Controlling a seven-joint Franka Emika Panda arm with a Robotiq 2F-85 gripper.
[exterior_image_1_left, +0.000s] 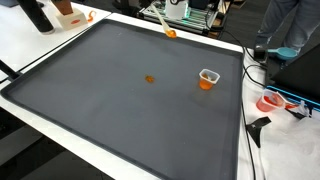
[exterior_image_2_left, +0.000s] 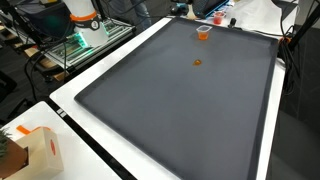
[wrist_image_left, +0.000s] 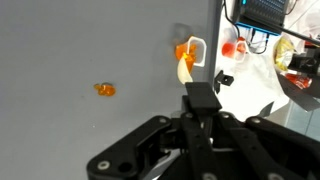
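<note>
The table (exterior_image_1_left: 110, 120) is shown in a plain dark grey with no pattern, bordered in white along every edge. A small piece (exterior_image_1_left: 151, 79) near its middle is coloured orange. The cup (exterior_image_1_left: 208, 79) near one edge is seen as clear to whitish, with orange inside. The claw (wrist_image_left: 200, 98) is finished in black. Beyond one corner, a box (exterior_image_2_left: 35, 152) is coloured tan with orange marks.

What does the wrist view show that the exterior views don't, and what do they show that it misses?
Only the wrist view shows the gripper close up, from above. Only an exterior view shows the tan box off the mat's corner. All views share the dark mat, the clear cup and the small orange piece lying apart from it.
</note>
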